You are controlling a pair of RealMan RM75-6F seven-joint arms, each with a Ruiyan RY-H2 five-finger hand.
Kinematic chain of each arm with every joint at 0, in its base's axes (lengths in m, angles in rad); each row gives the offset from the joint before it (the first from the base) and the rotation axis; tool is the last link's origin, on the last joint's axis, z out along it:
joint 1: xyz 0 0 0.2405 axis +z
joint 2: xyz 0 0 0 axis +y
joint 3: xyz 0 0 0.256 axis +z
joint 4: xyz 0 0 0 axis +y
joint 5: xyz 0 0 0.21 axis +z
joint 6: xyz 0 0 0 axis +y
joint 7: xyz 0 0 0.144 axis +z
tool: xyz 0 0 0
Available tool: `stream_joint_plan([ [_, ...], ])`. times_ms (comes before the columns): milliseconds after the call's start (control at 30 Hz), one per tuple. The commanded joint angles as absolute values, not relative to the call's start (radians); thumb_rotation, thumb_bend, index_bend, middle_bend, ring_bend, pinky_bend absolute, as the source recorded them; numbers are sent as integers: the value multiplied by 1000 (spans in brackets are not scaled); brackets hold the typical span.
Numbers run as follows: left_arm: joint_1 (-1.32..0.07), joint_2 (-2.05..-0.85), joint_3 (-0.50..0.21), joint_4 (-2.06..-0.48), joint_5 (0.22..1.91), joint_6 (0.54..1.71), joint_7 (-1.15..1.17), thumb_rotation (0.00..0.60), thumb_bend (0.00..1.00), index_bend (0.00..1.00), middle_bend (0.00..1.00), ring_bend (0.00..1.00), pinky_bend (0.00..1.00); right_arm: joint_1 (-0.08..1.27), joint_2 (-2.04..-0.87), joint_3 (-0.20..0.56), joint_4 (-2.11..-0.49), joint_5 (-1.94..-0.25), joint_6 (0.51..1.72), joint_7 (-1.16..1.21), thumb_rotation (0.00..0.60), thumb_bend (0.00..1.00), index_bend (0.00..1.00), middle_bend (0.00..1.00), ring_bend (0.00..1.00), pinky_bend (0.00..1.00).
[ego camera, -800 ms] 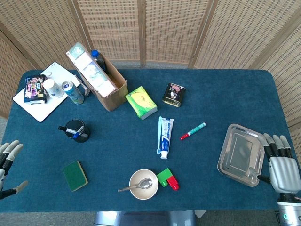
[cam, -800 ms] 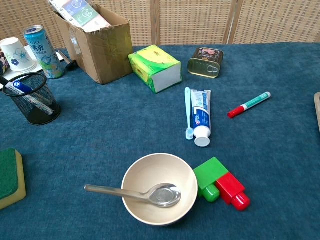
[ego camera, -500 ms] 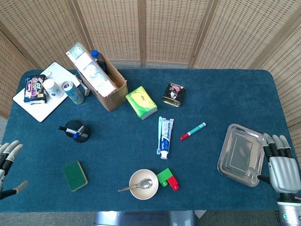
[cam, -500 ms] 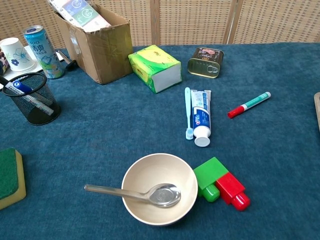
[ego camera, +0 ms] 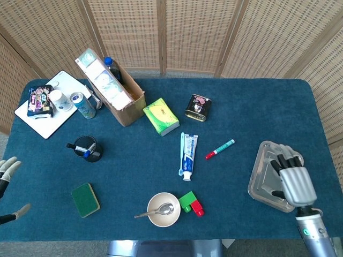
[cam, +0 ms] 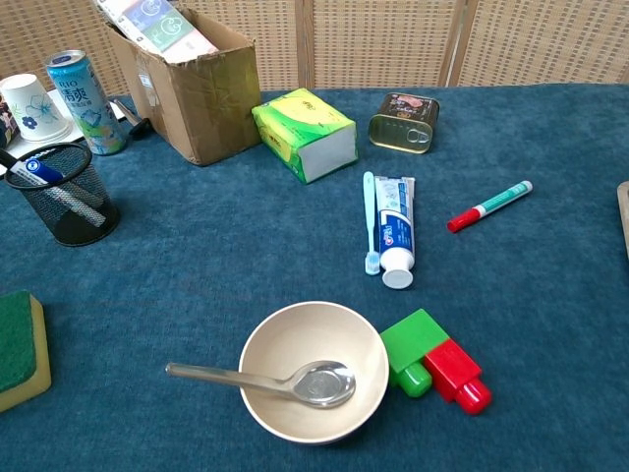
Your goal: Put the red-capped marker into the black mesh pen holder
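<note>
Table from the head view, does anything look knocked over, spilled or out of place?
Nothing is spilled or broken. The tin can lies on its side near the tissue pack, and the red-capped marker lies loose on the cloth, far from the pen holder.

Staged robot test area: blue felt-covered table (ego camera: 257,112) strewn with assorted household items, enclosed behind by folding woven-rattan screen panels (ego camera: 187,32).

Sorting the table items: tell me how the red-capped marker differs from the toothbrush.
The red-capped marker lies slanted and alone; the toothbrush lies nearly straight, alongside the toothpaste tube. The marker has a red cap on a green barrel; the toothbrush is pale teal throughout. Both lie flat on the blue cloth.
</note>
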State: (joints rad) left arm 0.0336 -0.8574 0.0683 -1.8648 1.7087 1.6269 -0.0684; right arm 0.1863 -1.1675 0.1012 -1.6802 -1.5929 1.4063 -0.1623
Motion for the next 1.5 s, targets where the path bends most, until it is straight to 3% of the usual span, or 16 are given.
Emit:
stream_joint_plan([
  [33, 29, -856, 68, -1864, 1705, 1618, -78, 600, 70, 21, 0, 0, 0, 237, -1184, 122, -1676, -1598, 1351, -200, 600, 0, 350, 92, 27, 154],
  [500, 14, -853, 56, -1847, 1702, 1610, -99, 600, 71, 21, 0, 0, 0, 474, -1344, 170, -1507, -1548, 1072, -259, 600, 10, 356, 98, 53, 187],
  [733, 13, -857, 57, -1847, 1702, 1605, -89, 600, 71, 21, 0, 0, 0, 574, -1423, 203, -1389, -1506, 979, -279, 600, 142, 372, 107, 62, 199],
  [1000, 14, -857, 54, -1845, 1695, 1606, -88, 600, 70, 21, 0, 0, 0, 638, -1509, 201, -1248, -1496, 954, -245, 600, 301, 393, 129, 73, 235],
  [1500, 12, -860, 50, -1844, 1678, 1597, -78, 600, 70, 21, 0, 0, 0, 677, -1633, 159, -1017, -1504, 974, -140, 600, 288, 422, 155, 97, 267],
])
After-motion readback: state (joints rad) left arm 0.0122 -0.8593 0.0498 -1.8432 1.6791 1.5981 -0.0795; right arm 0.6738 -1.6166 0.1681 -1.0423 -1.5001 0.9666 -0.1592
